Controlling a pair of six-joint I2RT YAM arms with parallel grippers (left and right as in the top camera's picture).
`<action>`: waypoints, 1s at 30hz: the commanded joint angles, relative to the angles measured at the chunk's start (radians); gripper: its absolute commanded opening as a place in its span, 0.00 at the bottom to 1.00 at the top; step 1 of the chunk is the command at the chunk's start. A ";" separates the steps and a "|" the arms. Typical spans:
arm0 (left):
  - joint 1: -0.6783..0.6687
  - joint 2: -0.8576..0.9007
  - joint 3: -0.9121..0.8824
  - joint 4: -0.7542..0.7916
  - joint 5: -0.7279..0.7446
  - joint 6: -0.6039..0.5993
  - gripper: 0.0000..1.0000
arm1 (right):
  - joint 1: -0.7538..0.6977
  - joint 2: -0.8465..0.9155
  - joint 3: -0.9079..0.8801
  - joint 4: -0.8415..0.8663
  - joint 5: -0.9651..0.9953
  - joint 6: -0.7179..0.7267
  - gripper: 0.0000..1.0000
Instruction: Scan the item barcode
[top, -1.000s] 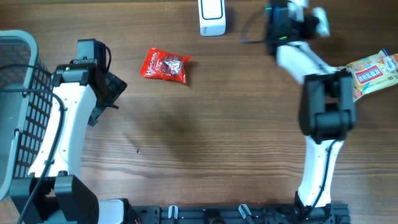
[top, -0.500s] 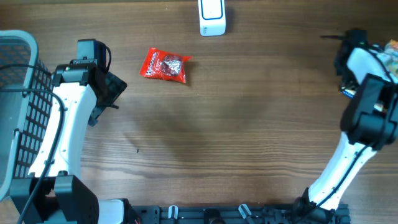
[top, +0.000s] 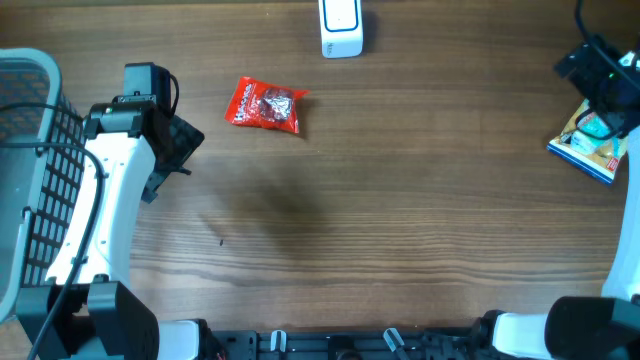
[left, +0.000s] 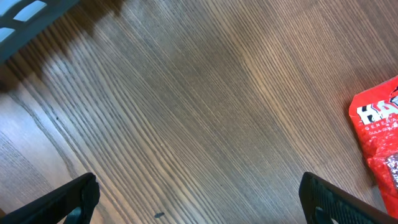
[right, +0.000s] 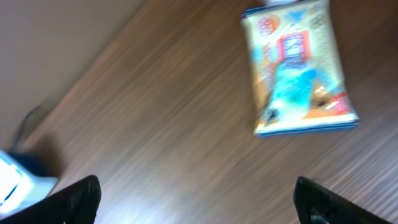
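- Since a second ago, my right arm has swung away from the barcode scanner (top: 341, 28) to the far right table edge. Its jaws were closed then and are thrown wide now. My left arm, the red packet and the scanner sit as they did.
- Far left: the wire basket (top: 22, 150) is cut off by the frame edge. No item shows in the part I can see, and I judge it is parked there to receive scanned goods.
- My left gripper (left: 199, 183) has its fingers spread wide with nothing between them. It hovers over the bare wood of the table (top: 400, 220), waiting.
- The red snack packet (top: 266, 105) lies flat just right of my left gripper. It touches neither the gripper nor the scanner and peeks in at the right edge of the left wrist view.
- The scanner stands at the top edge, centre, with nothing in front of it.
- My right gripper (right: 196, 186) is spread and empty.
- The yellow-and-blue snack packet (right: 297, 71) lies flat on the wood ahead of the right fingers, not between them. That view is blurred, so I can't find a barcode.
- Both packets sit well apart from the scanner, so I judge no scan is under way. Either one needs picking up and carrying over.
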 joint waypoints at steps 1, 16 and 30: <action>0.006 -0.005 -0.002 0.000 -0.017 -0.016 1.00 | 0.030 -0.002 -0.010 -0.035 -0.315 -0.011 1.00; 0.006 -0.005 -0.002 0.004 -0.017 -0.016 1.00 | 0.549 0.002 -0.650 0.530 -0.306 0.193 1.00; -0.207 0.034 -0.002 0.282 0.365 -0.013 1.00 | 0.554 0.002 -0.685 0.531 -0.121 0.331 1.00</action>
